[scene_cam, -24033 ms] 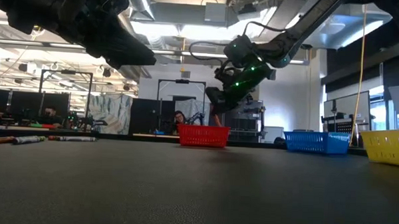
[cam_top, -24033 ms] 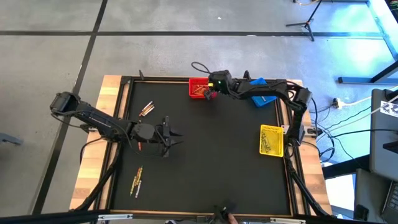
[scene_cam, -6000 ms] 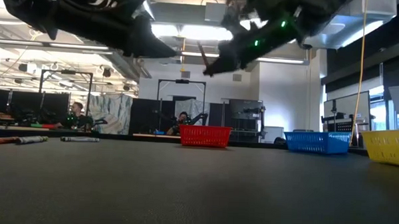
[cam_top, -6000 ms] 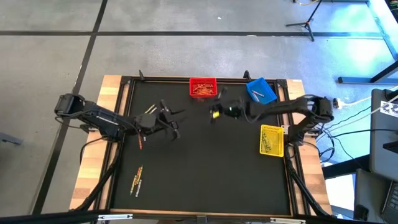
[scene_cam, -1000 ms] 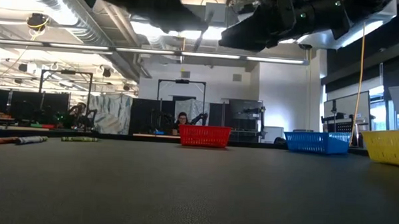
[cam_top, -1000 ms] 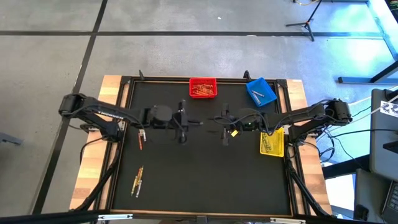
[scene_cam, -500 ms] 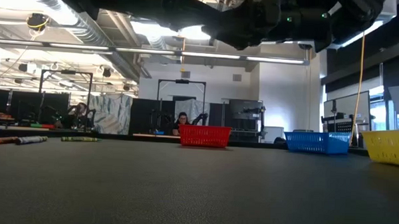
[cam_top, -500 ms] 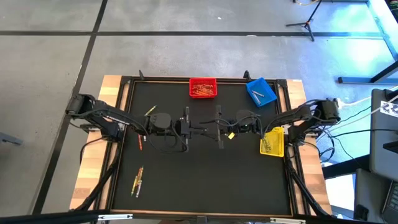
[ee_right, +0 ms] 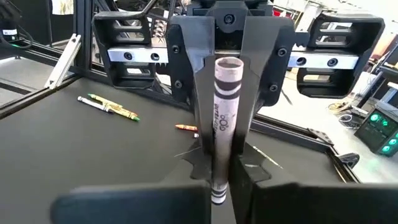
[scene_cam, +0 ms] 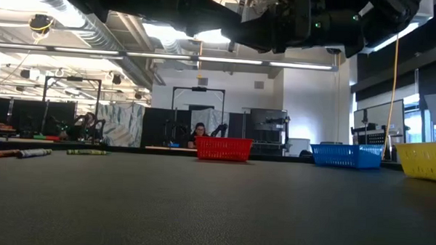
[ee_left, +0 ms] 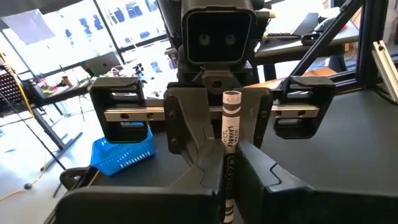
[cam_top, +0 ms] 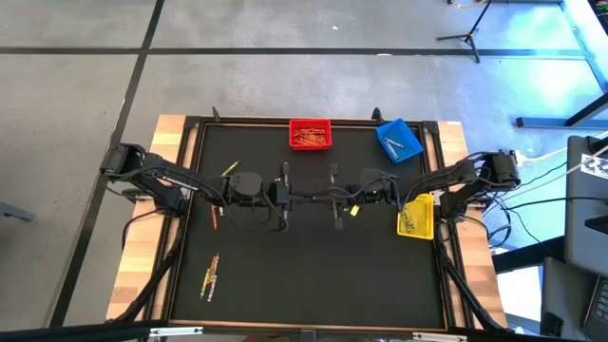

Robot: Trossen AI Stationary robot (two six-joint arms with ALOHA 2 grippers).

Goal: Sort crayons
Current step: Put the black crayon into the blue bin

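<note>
Tools meet above mid-surface: left tool (cam_top: 293, 197) and right tool (cam_top: 323, 197) both clamped on one dark crayon (ee_left: 229, 146), held upright between them.

A slim grey paper-wrapped crayon (ee_left: 229, 149) stands gripped between the left gripper (ee_left: 227, 186) and the facing right gripper (ee_left: 217, 127) (both clamped). A blue plastic basket (ee_left: 122, 149) sits behind

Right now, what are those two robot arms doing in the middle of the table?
They are passing a crayon from one to the other. The left gripper and the right gripper meet nose to nose above the mat, both pinching the same grey crayon. The red bin, blue bin and yellow bin wait nearby.
</note>
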